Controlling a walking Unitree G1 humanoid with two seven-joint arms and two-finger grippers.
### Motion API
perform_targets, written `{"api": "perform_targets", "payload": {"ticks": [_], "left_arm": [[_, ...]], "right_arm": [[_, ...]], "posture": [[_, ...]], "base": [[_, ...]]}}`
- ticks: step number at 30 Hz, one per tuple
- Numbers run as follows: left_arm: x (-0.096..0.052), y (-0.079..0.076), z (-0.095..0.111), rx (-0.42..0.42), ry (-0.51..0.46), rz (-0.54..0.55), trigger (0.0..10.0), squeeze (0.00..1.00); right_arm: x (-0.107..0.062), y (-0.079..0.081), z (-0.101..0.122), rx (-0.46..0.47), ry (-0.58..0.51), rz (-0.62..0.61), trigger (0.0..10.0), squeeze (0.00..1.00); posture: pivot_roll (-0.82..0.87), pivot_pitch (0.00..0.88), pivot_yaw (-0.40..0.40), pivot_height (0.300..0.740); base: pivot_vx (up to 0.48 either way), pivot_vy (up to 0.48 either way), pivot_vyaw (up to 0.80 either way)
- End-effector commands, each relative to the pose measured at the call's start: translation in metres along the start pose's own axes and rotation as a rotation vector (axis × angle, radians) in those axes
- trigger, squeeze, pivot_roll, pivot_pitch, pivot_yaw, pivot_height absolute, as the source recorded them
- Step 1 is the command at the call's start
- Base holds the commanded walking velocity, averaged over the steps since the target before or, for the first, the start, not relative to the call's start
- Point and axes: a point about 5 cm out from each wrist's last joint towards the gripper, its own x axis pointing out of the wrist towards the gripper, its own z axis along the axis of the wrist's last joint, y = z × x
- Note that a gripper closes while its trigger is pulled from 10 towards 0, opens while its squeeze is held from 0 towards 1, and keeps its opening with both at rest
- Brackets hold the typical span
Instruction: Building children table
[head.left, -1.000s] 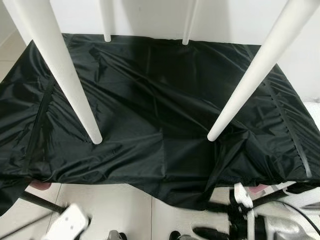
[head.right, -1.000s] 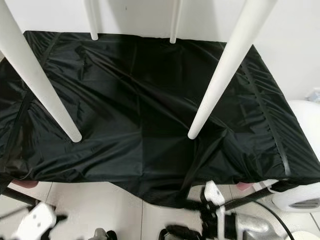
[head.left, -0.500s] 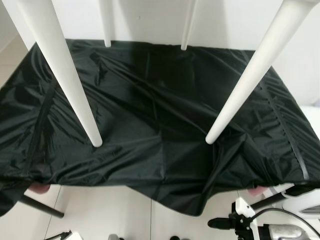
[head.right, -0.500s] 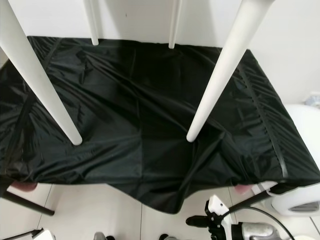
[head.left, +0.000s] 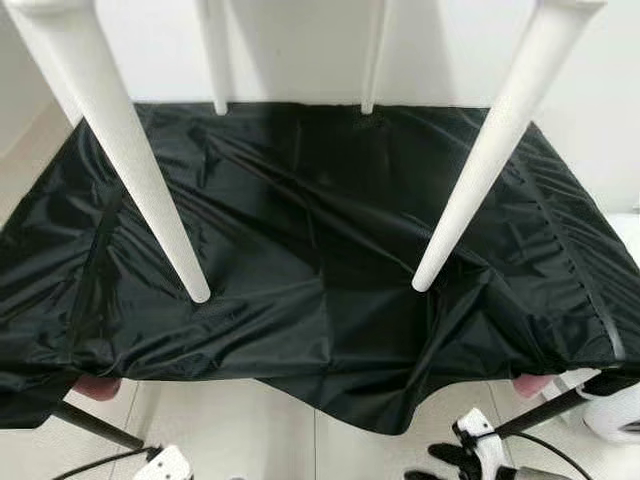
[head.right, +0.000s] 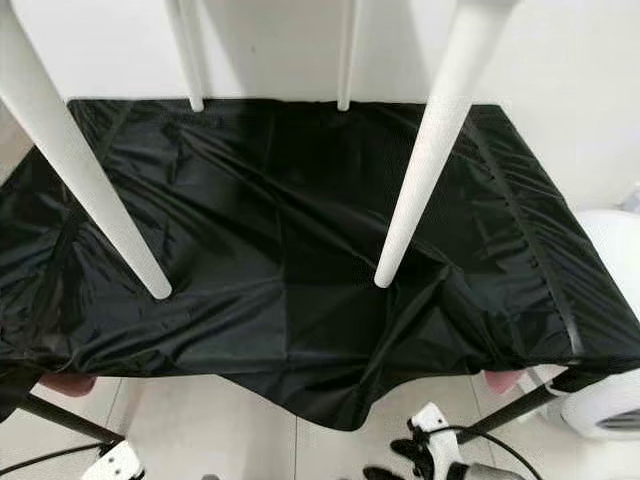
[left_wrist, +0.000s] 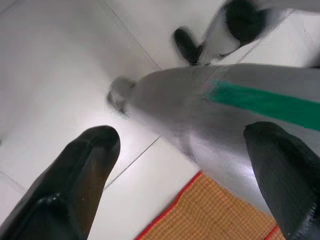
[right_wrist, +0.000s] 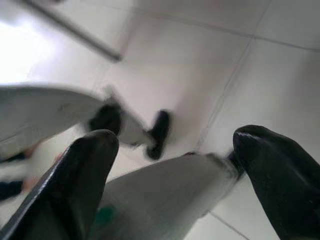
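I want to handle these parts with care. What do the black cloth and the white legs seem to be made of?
Cloth: likely thin synthetic fabric such as nylon, glossy; it shows sharp creases and bright highlights. Legs: smooth white, tapered and rounded at the tips, with a matte look; painted wood or plastic, and the pictures do not settle which.

home room, white tiled floor, plain white wall, woven orange mat

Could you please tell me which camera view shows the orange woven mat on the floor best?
The left wrist view: the orange mat lies on the floor beyond the open left gripper. The eye views look over the black cloth instead.
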Motion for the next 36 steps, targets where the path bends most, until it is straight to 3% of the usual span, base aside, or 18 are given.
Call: {"api": "perform_targets", "payload": {"ticks": [1,5,8,12,13,17,21,23,31,36], "left_arm": [[0.011,-0.007,-0.035,-0.045,0.146,0.179,10.0,0.0],[0.03,-0.003,-0.035,-0.095,0.154,0.243,10.0,0.0],[0.033,-0.003,-0.034,-0.104,0.149,0.246,10.0,0.0],[0.044,0.001,-0.023,-0.156,0.1,0.338,10.0,0.0],[0.05,0.0,-0.022,-0.209,0.11,0.399,10.0,0.0],[0.051,0.0,-0.023,-0.224,0.113,0.42,10.0,0.0],[0.058,-0.003,-0.022,-0.331,0.072,0.501,10.0,0.0],[0.06,-0.004,-0.021,-0.343,0.069,0.517,10.0,0.0],[0.068,-0.007,-0.012,-0.365,0.056,0.562,10.0,0.0],[0.071,-0.008,-0.006,-0.311,0.056,0.58,10.0,0.0]], "right_arm": [[-0.003,-0.005,-0.012,0.029,0.022,-0.077,10.0,0.0],[0.006,-0.015,-0.013,0.108,-0.004,-0.283,10.0,0.0],[0.007,-0.016,-0.013,0.104,-0.005,-0.309,10.0,0.0],[0.011,-0.016,-0.02,0.125,0.032,-0.411,10.0,0.0],[0.014,-0.013,-0.027,0.151,0.063,-0.453,10.0,0.0],[0.016,-0.011,-0.029,0.157,0.075,-0.457,10.0,0.0],[0.022,-0.001,-0.043,0.195,0.123,-0.491,10.0,0.0],[0.023,0.003,-0.048,0.205,0.139,-0.501,10.0,0.0],[0.034,0.023,-0.063,0.22,0.2,-0.53,10.0,0.0],[0.037,0.029,-0.067,0.193,0.228,-0.535,10.0,0.0]], "posture": [[0.0,0.172,0.003,0.74],[-0.01,0.169,0.009,0.74],[-0.01,0.169,0.01,0.74],[-0.01,0.162,0.01,0.74],[-0.01,0.147,0.015,0.74],[-0.01,0.147,0.015,0.74],[-0.03,0.101,0.018,0.74],[-0.03,0.101,0.018,0.74],[-0.03,0.062,0.033,0.74],[-0.04,0.055,0.057,0.74]], "base": [[0.0,0.0,0.0],[0.0,0.0,0.0],[0.0,0.0,0.0],[0.0,0.0,0.0],[0.0,0.0,0.0],[0.0,0.0,0.0],[0.0,0.0,0.0],[0.0,0.0,0.0],[0.0,0.0,0.0],[0.0,0.0,0.0]]}}
